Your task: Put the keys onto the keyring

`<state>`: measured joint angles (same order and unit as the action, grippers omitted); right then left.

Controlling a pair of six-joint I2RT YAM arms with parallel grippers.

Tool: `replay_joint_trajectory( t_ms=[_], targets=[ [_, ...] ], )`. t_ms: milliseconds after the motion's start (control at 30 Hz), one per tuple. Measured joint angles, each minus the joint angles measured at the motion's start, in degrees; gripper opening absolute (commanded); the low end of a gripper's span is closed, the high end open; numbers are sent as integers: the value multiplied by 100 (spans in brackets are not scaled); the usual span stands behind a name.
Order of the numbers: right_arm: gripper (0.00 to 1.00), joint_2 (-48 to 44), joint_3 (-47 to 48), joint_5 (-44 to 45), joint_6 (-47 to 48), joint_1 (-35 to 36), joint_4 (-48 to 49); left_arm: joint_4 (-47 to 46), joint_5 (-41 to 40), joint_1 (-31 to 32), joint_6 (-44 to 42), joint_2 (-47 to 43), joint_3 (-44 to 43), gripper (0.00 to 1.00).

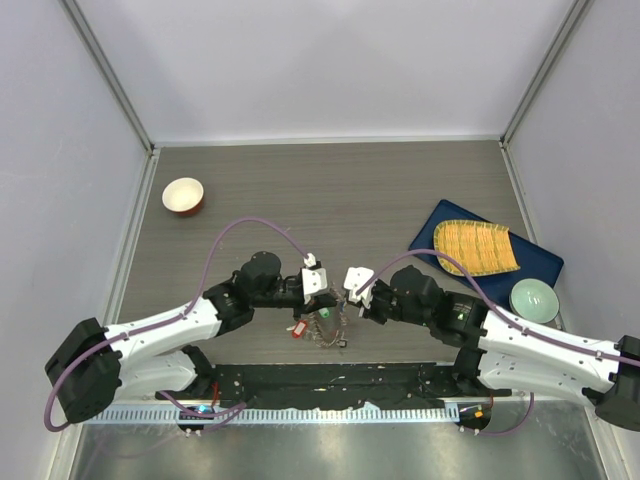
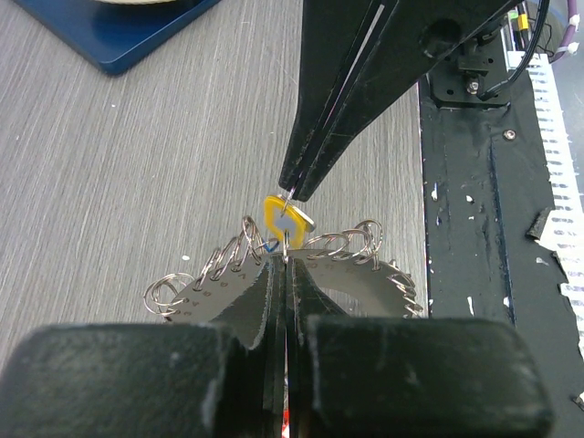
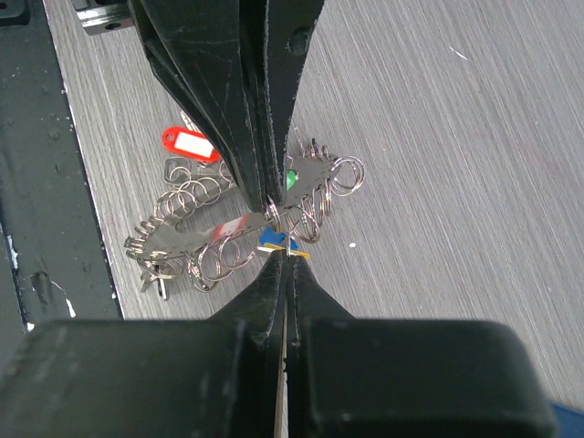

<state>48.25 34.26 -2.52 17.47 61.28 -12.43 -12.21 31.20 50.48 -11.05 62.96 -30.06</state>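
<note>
The left gripper [image 2: 285, 266] fills the foreground of its own wrist view, fingers pressed together on the toothed rim of the keyring [image 2: 360, 285], which sits right at its tips and is hung about with small wire loops [image 2: 233, 255]. Directly opposite, almost tip to tip, the right gripper [image 2: 294, 190] is pinched closed on the thin metal top of the yellow-tagged key [image 2: 278, 215], held at the keyring's upper edge. A red tag [image 3: 187, 143] shows beside the keyring and a green tag [image 3: 292, 178] just at its rim, both on the left gripper's side. Well off to the right of the right gripper, a blue tray [image 1: 540, 262] carries a yellow ribbed mat [image 1: 475, 247], with a green bowl [image 1: 534, 300] at its near corner. A red-and-white bowl [image 1: 183, 195] sits well beyond the left gripper, showing its pale inside and part of its red-brown outside. A black base plate [image 1: 330, 382] borders the table just behind both grippers, and the wood-grain table [image 1: 350, 190] spreads ahead of them to the back wall
</note>
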Motion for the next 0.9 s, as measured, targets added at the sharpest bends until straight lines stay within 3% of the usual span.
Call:
replay_joint_trajectory(
  t_ms=[900],
  targets=[
    [1, 140, 0, -133, 2, 0, 17, -46, 98, 0, -4, 33, 0, 0]
  ],
)
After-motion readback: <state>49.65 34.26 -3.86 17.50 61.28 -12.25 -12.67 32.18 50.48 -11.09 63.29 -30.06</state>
